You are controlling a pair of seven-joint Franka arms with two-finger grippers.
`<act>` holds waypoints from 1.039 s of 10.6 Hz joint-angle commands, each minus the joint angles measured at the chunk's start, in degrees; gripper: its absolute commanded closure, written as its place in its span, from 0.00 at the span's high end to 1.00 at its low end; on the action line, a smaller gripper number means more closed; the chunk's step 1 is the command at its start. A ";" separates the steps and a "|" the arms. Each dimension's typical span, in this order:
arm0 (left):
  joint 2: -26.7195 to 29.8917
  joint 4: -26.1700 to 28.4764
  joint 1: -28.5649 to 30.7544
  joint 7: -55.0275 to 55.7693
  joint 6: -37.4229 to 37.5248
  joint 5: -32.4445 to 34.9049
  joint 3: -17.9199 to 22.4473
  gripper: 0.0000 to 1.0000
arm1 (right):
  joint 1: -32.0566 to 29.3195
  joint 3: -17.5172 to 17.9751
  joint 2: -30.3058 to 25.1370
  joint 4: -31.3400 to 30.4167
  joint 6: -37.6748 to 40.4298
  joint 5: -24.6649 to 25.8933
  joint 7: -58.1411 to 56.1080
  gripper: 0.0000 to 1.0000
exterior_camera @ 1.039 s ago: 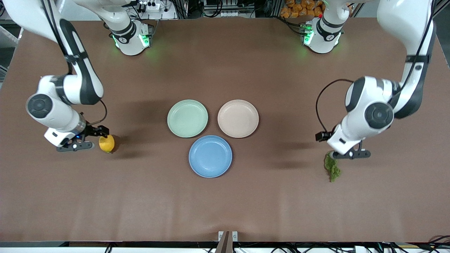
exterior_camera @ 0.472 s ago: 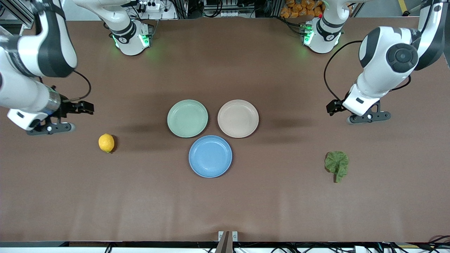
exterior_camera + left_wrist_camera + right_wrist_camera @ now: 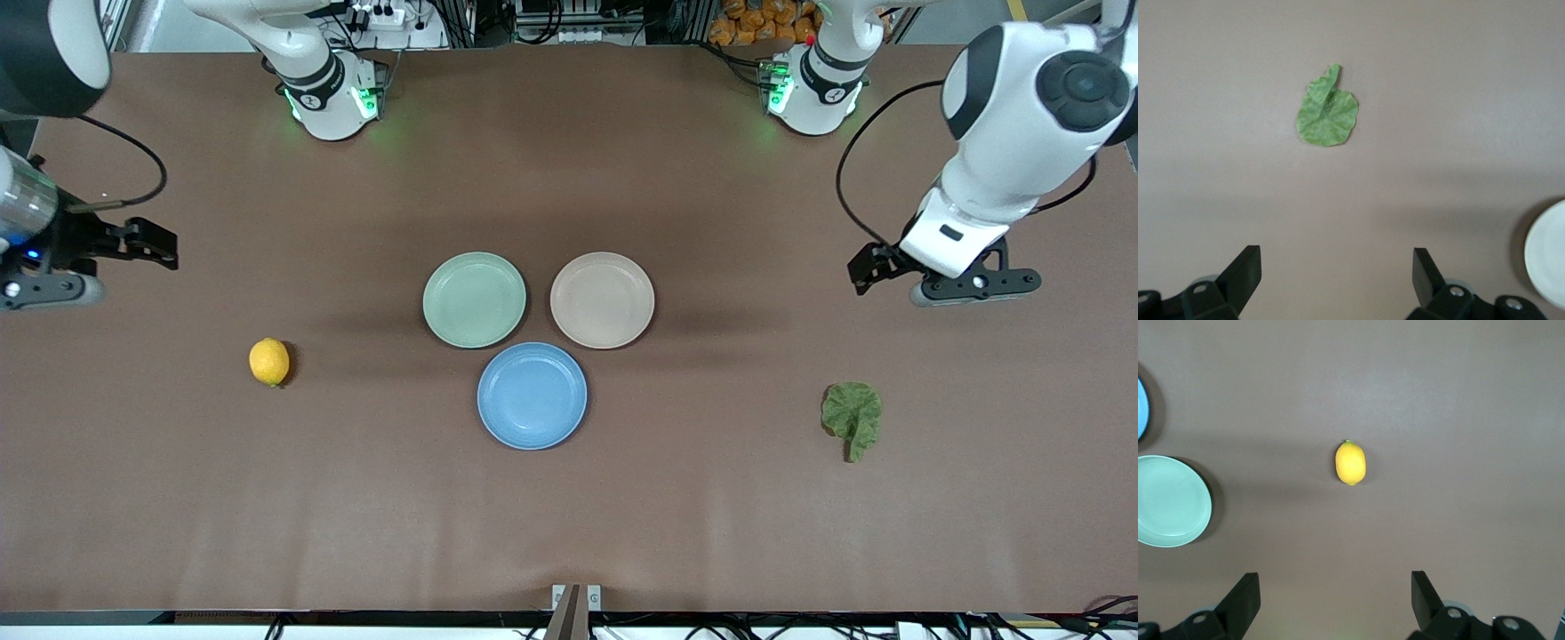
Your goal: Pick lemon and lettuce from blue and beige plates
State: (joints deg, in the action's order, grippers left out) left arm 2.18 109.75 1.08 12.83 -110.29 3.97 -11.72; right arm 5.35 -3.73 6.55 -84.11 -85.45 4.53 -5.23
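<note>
The lemon (image 3: 268, 362) lies on the table toward the right arm's end, away from the plates. The lettuce (image 3: 852, 416) lies flat on the table toward the left arm's end. The blue plate (image 3: 532, 396) and the beige plate (image 3: 602, 300) stand empty mid-table. My right gripper (image 3: 49, 289) is open and empty, up in the air off the lemon (image 3: 1350, 463); its wrist view shows its gripper (image 3: 1335, 597) wide apart. My left gripper (image 3: 969, 286) is open and empty, raised off the lettuce (image 3: 1327, 113); its wrist view shows its gripper (image 3: 1335, 277) wide apart.
A mint-green plate (image 3: 474, 300) stands empty beside the beige plate, toward the right arm's end; it also shows in the right wrist view (image 3: 1168, 500). The arm bases (image 3: 333, 89) stand along the table's back edge.
Both grippers have let go and lifted up and outward. The lemon and the lettuce now lie free on the table, the lettuce spread flat.
</note>
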 commanded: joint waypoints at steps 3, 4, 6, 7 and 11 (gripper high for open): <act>0.11 -15.58 1.02 -4.73 19.45 -4.59 -0.32 1.00 | -0.43 -4.79 0.13 5.36 3.10 -3.04 -0.13 1.00; -0.07 -18.92 1.90 -7.44 22.89 -5.46 -0.23 1.00 | -0.43 -5.23 0.13 5.88 3.10 -2.95 0.05 1.00; -0.16 -20.27 1.82 -8.26 23.89 -5.47 -0.14 1.00 | -0.25 -5.41 0.13 6.41 3.01 -3.04 0.14 1.00; -0.07 -20.97 1.73 -8.00 23.89 -5.20 -0.49 1.00 | -0.25 -5.41 0.13 6.50 2.58 -3.12 0.05 1.00; -0.33 -21.42 1.64 -7.47 21.88 -4.76 -0.49 1.00 | -0.25 -5.06 0.13 6.50 0.65 -3.30 3.04 1.00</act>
State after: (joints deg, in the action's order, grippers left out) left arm 2.65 89.90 2.37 5.93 -87.93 -0.03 -11.96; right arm 5.14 -8.88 6.55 -78.58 -84.45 2.28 -3.73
